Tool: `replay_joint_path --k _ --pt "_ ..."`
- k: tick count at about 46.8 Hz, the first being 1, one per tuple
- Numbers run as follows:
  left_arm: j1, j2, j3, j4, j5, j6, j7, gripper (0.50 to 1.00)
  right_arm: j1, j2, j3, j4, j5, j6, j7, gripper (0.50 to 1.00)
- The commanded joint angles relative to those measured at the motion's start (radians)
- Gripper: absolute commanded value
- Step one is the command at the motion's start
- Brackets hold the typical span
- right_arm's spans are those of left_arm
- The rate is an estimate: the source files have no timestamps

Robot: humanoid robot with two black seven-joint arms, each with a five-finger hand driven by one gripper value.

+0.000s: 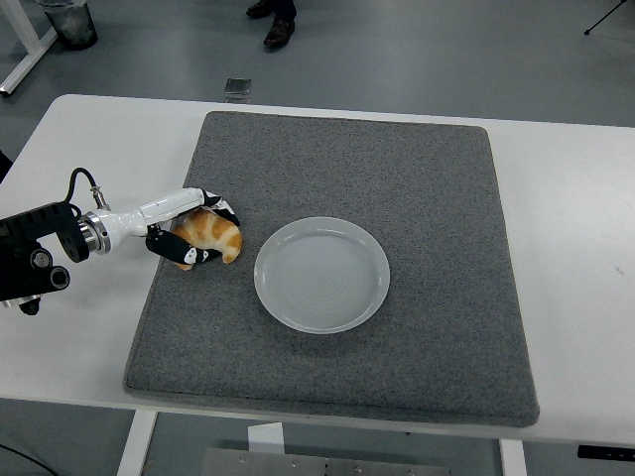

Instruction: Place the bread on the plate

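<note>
A golden croissant [213,236] lies on the grey mat [397,178], just left of the empty white plate [321,274]. My left hand [198,230] comes in from the left edge and its fingers [220,207] curl over the croissant's top while the thumb presses its near side. The bread still rests on the mat. The right arm does not show.
The mat covers most of the white table [575,218]. A person's shoes [278,30] show on the floor beyond the far edge, and a small dark square [237,87] lies on the floor near the table.
</note>
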Motion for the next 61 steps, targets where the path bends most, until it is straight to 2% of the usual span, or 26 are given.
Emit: replay_joint_path --k 1,9,43,54,61 --pt "0.0 0.005 -0.044 0.007 -0.002 0.001 0.0 0.5 0.0 0.0 0.0 0.0 0.0 0.0 0.0 0.952" --pt "-0.006 0.006 -0.089 0.042 -0.004 0.001 0.0 0.5 0.0 0.0 0.0 0.0 0.0 0.0 0.0 0.952" --pt "-0.001 0.02 -0.097 0.06 -0.011 0.0 -0.001 0.5 0.0 0.0 0.0 0.0 0.0 0.0 0.0 0.952" --pt "-0.019 0.063 -0.17 0.177 -0.012 -0.017 -0.001 0.5 0.0 0.0 0.0 -0.002 0.0 0.0 0.0 0.952" --pt "-0.105 0.064 -0.175 0.224 -0.01 -0.038 -0.001 0.5 0.002 0.0 0.0 -0.002 0.0 0.0 0.0 0.952"
